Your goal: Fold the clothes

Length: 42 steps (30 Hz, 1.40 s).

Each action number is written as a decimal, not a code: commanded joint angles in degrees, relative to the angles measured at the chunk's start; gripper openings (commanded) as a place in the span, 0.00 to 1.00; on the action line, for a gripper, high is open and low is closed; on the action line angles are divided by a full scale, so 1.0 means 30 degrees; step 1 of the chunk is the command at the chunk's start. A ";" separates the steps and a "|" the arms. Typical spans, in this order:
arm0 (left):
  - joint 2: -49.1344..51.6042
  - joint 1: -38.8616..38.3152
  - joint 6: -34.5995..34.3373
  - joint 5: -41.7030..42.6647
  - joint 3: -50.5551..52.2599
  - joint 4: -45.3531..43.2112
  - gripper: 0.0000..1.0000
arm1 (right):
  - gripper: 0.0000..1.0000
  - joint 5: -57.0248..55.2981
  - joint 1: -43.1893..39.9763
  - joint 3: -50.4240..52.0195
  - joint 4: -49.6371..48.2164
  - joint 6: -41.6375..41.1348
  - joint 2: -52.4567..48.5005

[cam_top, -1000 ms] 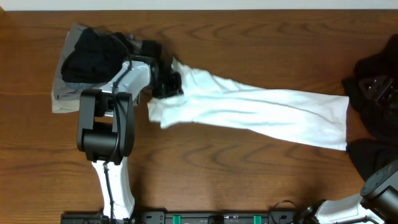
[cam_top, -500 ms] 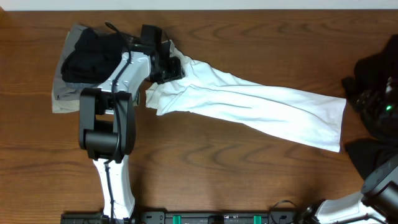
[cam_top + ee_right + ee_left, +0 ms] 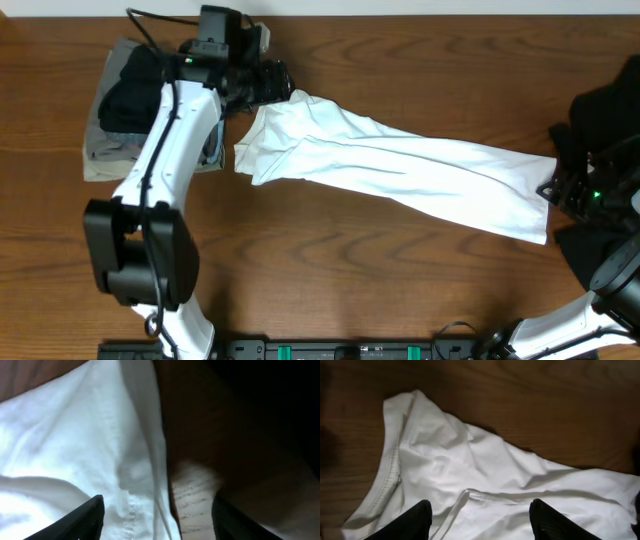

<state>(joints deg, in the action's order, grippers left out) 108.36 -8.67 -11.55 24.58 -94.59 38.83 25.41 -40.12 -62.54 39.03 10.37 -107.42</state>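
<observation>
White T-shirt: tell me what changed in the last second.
The left gripper let go of the white T-shirt, opened and drew back toward the far edge of the table. The shirt's collar end slid slightly that way. The dark garment pile stayed put.

table [image 3: 330,270]: brown wood grain | far edge [image 3: 400,6]: pale strip

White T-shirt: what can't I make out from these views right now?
- Overhead: the left end effector covers the upper-left tip of the white T-shirt.
- Overhead: the right end effector blends into dark cloth; contact with the hem unclear.
- Wrist views: frame edges cut the shirt off.
</observation>
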 commanded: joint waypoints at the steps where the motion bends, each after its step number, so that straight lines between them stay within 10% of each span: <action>1: -0.0131 0.0080 0.0539 -0.0423 -0.0321 0.0219 0.64 | 0.63 0.1756 0.0554 0.0160 0.0539 0.3191 -0.1275; 8: -0.0131 0.0080 0.0546 -0.0423 -0.0321 0.0415 0.64 | 0.58 0.0656 0.1311 0.0160 0.1559 0.3861 -0.2688; 19: -0.0131 0.0080 0.0619 -0.0423 -0.0321 0.0408 0.65 | 0.01 0.0415 0.0146 -0.1443 0.2463 0.2885 -0.1778; 32: -0.0131 0.0080 0.0619 -0.0423 -0.0321 0.0415 0.65 | 0.01 -0.1260 -0.0423 -0.3657 0.3483 0.1603 0.3082; 42: -0.0670 0.0080 0.0699 -0.0423 -0.0321 0.0787 0.65 | 0.01 0.0597 0.4226 -0.3650 0.3628 -0.0372 0.3840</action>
<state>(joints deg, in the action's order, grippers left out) 108.01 -8.67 -10.46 23.75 -94.59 40.66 24.38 -32.51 -72.86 49.84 12.45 -97.32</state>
